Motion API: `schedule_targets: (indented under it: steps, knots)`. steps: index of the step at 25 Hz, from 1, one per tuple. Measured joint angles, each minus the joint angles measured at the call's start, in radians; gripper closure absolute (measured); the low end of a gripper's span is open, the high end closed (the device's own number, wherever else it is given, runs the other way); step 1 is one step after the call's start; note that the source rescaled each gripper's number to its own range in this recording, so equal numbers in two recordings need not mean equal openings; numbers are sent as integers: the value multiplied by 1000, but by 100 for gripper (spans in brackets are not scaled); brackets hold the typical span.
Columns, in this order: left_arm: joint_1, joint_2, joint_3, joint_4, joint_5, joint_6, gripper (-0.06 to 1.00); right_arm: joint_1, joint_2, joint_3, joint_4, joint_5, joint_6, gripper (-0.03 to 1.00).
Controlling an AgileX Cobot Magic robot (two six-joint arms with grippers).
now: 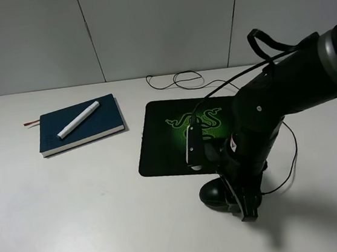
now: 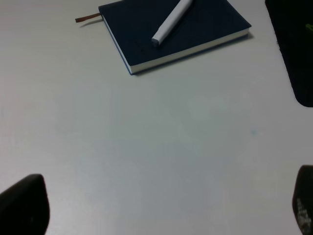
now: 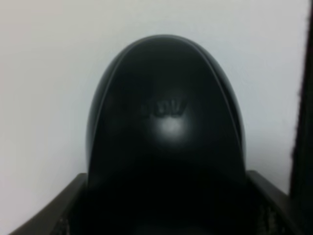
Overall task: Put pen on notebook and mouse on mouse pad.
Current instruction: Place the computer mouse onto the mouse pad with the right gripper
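The slim white pen lies diagonally on the dark teal hardcover notebook, at the far left of the white table. The glossy black oval mouse sits on the table just off the near edge of the black rectangular mouse pad with its green snake logo. The right hand seems clamped on the mouse's sides, its fingers mostly in shadow. The left hand hangs wide open above bare table near the notebook, holding nothing.
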Motion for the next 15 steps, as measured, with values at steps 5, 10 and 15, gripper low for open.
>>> schedule_targets:
  steps: [5,10,15]
  knots:
    - [0,0,0,0,0,0,-6,0,-56,0,0,57,43,96]
    - [0,0,0,-1,0,0,-6,0,-85,-24,-1,121,113,96]
    - [0,0,0,-1,0,0,-6,0,-85,-124,-6,199,159,96]
